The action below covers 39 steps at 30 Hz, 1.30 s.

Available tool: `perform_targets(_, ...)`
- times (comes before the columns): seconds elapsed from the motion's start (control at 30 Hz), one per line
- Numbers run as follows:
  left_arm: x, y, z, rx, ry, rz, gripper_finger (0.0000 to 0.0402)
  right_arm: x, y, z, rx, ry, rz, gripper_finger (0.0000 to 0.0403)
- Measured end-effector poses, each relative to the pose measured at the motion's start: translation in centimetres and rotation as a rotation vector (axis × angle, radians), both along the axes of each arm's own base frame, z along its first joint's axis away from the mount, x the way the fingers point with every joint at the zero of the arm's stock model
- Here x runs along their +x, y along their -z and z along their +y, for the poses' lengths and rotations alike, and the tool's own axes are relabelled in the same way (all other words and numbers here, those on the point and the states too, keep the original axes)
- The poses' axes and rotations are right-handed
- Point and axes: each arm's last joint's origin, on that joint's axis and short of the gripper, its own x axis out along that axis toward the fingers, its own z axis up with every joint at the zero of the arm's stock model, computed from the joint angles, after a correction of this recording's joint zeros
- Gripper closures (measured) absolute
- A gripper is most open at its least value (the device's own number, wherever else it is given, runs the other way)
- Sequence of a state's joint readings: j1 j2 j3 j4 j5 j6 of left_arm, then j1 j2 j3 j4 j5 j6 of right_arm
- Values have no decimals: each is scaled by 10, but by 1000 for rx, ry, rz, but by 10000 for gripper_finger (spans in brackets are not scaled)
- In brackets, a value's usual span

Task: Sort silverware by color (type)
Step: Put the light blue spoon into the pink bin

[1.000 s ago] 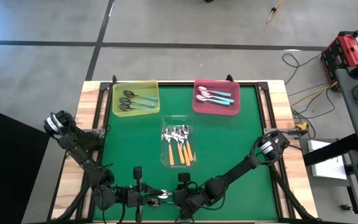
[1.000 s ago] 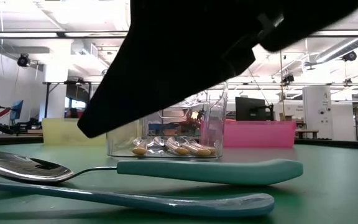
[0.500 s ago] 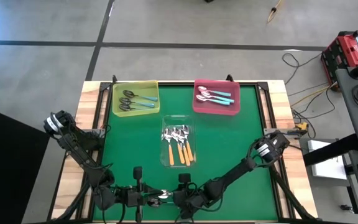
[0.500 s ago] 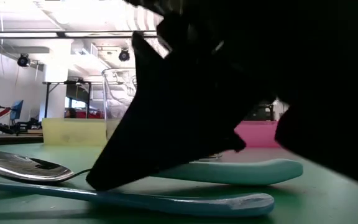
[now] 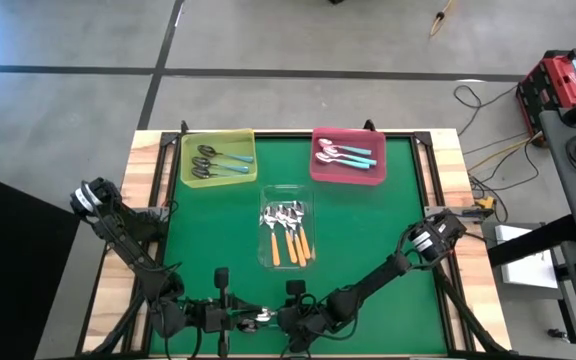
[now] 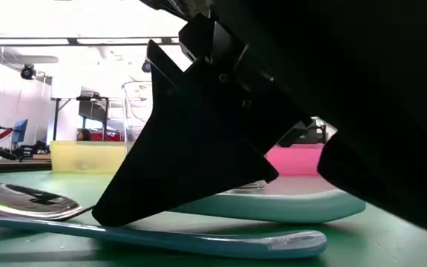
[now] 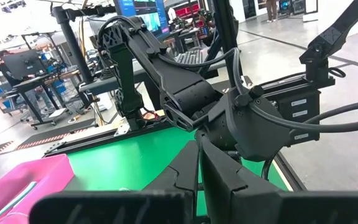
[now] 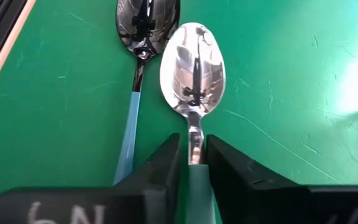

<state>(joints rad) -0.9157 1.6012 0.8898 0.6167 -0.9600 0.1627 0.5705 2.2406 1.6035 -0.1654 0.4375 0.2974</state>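
Silverware: 2 spoons lie side by side on the green worktop [image 5: 368, 230] at the 6 o'clock edge, a silver-bowled spoon [image 8: 193, 68] and a dark-bowled spoon [image 8: 145, 25], long axes parallel, bowls pointing away from the right wrist camera. 3 trays hold the rest: a yellow tray [image 5: 218, 158] at 11 o'clock with about 3 dark-bowled teal spoons lying roughly 3-to-9 o'clock; a pink tray [image 5: 348, 156] at 1 o'clock with about 3 silver-bowled teal spoons, likewise crosswise; a clear tray [image 5: 287, 227] at centre with about 5 orange-handled spoons, handles toward 6 o'clock. Right gripper [image 8: 191, 152]: jaws closing around the silver-bowled spoon's neck. Left gripper [image 5: 230, 316]: jaws clenched, empty, beside it. Compared with 1 second earlier, the right gripper has descended over the teal handles and narrowed.
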Motion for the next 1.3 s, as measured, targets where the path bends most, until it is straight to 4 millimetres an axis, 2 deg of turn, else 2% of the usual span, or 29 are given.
perform_targets(0.17, 0, 0, 0, 0, 0, 0, 401, 0, 0, -1, -2, 1, 2, 374)
perform_targets(0.37, 0, 0, 0, 0, 0, 0, 401, 0, 1, -1, -8, 2, 2, 374)
perform_targets(0.6, 0, -1, 0, 32, 1, -7, 401, -4, -15, -5, -26, -13, 11, 374)
perform_targets(0.87, -5, -13, 7, 172, -147, -25, 401, -9, -59, -7, 7, -18, -46, 374)
perform_targets(1.13, -17, -41, 17, 220, -142, -58, 401, -24, -111, -17, 18, -24, -76, 374)
perform_targets(1.3, -24, -58, 26, 253, -145, -79, 401, -34, -143, -33, -11, -33, -92, 374)
